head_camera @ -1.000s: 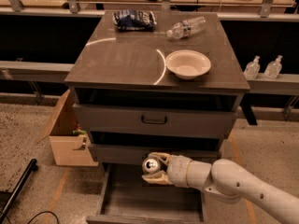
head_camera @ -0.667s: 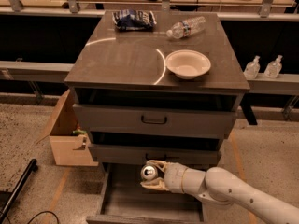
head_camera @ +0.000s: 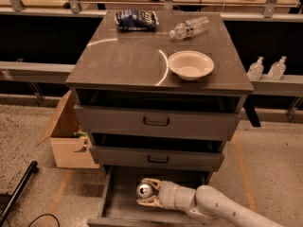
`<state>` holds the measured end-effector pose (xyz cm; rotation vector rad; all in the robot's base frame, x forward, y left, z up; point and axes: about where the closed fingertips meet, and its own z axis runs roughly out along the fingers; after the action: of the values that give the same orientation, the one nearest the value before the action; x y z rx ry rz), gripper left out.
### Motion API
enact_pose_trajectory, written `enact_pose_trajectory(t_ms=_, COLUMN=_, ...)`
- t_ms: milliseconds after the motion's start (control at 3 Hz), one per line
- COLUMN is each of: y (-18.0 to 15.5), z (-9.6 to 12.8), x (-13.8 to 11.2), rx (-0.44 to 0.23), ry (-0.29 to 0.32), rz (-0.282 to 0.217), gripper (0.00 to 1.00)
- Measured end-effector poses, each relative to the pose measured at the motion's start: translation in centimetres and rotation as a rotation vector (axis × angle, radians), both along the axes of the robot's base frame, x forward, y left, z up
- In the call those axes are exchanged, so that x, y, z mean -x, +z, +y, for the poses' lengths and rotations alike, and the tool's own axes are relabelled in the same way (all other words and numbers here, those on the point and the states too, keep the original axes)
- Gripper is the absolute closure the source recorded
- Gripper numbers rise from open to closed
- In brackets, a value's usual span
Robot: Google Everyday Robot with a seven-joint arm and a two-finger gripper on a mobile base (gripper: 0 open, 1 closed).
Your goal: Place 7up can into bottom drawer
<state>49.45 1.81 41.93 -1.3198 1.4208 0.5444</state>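
The 7up can [head_camera: 144, 191] shows its silver top with pull tab; its sides are mostly hidden by the fingers. My gripper [head_camera: 147, 193] is shut on the can, reaching in from the lower right on a white arm [head_camera: 213, 207]. It holds the can low inside the open bottom drawer [head_camera: 118, 202], a grey tray pulled out below the two upper drawers. Whether the can touches the drawer floor I cannot tell.
The grey cabinet top [head_camera: 128, 56] carries a white bowl [head_camera: 191, 64], a clear water bottle [head_camera: 189, 27] lying on its side and a blue chip bag [head_camera: 136, 19]. A cardboard box [head_camera: 68, 138] stands left of the cabinet. Two sanitizer bottles [head_camera: 266, 68] stand at right.
My gripper has moved down with the can, from in front of the middle drawer's lower edge into the open bottom drawer.
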Motion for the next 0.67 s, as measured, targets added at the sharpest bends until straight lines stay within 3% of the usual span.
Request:
enact_pose_trajectory(t_ms=333, y=-5.6, z=0.5, x=-0.4, rx=0.018, ry=-0.002, rz=0.018, gripper=1.0)
enact_pose_trajectory(t_ms=667, y=-10.9, z=0.2, x=-0.9, rx=0.046, ry=-0.003, rz=0.067, gripper=1.0)
